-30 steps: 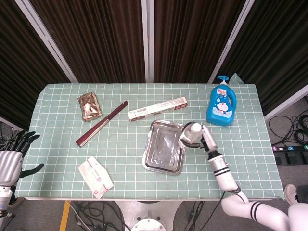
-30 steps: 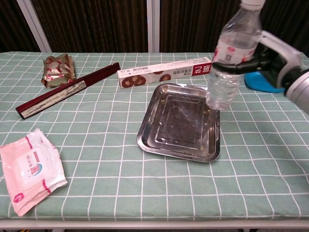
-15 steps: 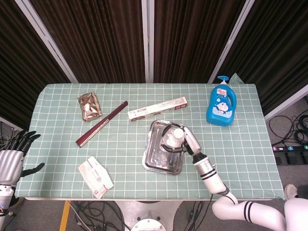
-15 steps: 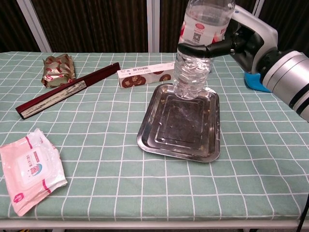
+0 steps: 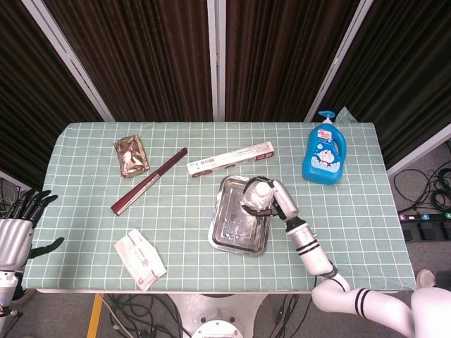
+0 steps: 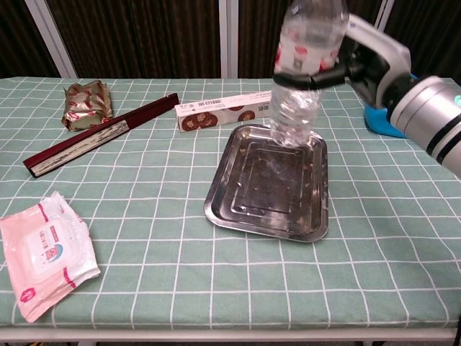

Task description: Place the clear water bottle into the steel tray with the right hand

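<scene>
two views, head and chest, show my right hand [image 6: 360, 61] wrapped around the clear water bottle [image 6: 302, 79], fingers curled about its middle just under the label. the bottle is upright, slightly tilted, and held over the far part of the steel tray [image 6: 238, 209]; in the chest view its base sits low against the tray's far rim, but i cannot tell whether it touches the metal. in the head view the bottle [image 5: 255, 197] appears cap-up above the tray's [image 5: 227, 236] far right part, with the right hand [image 5: 276, 198] on the side of it away from the tray's centre.

my left hand [image 5: 17, 229] hangs off the table edge, well to the left of the tray, fingers spread and holding nothing.

all other items are placed relative to the tray on the green checked tablecloth [image 6: 144, 194]. just beyond its far rim lies a long snack box [image 6: 230, 108]. further left of that box lies a dark red flat box [image 6: 101, 135], laid diagonally, and beyond it a crinkled foil packet [image 6: 86, 102]. near and well to the left of the tray lies a pack of wet wipes [image 6: 45, 252]. far right of the tray lies a blue pump bottle [image 5: 324, 153], mostly hidden behind my right arm in the chest view.
</scene>
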Action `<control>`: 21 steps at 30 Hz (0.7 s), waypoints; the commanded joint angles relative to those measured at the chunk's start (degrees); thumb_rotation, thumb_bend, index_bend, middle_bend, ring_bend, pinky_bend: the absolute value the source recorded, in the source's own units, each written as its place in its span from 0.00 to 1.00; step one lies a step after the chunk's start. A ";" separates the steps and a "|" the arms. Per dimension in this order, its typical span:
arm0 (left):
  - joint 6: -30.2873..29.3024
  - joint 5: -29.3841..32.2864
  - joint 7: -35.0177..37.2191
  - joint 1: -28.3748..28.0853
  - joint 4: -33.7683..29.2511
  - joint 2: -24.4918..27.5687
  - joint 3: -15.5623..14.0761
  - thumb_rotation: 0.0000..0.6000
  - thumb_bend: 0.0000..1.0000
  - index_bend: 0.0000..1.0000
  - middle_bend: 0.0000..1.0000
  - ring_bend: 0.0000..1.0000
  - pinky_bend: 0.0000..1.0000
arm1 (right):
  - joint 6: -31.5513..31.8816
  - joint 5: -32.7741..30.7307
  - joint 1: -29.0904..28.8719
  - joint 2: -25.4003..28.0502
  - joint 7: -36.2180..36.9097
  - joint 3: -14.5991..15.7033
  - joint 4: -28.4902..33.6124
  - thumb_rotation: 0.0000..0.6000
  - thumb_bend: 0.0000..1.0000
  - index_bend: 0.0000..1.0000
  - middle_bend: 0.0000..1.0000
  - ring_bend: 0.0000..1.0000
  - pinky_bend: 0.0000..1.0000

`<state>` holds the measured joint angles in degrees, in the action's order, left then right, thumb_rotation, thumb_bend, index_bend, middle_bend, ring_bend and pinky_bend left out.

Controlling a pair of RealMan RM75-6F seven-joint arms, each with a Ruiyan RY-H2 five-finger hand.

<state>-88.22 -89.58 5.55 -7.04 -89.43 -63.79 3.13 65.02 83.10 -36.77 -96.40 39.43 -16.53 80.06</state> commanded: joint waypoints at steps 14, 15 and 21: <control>-0.36 -0.13 -0.47 0.51 -0.21 -0.02 -0.40 1.00 0.14 0.24 0.24 0.10 0.19 | -1.56 -2.95 1.90 -1.35 1.60 4.19 -6.37 1.00 0.26 0.61 0.54 0.35 0.45; -0.39 -0.14 -0.49 0.49 -0.32 0.05 -0.35 1.00 0.14 0.24 0.24 0.10 0.19 | -0.92 -2.35 1.54 -0.97 1.60 3.51 -5.41 1.00 0.25 0.61 0.54 0.35 0.45; -0.26 -0.25 -0.70 0.49 -0.58 0.09 -0.45 1.00 0.14 0.24 0.24 0.10 0.19 | 0.46 -1.42 -0.48 0.96 -1.13 0.18 0.05 1.00 0.24 0.61 0.54 0.35 0.45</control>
<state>-88.48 -89.83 4.85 -6.55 -90.01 -63.70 2.69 64.89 81.18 -36.02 -95.97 39.40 -14.67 76.23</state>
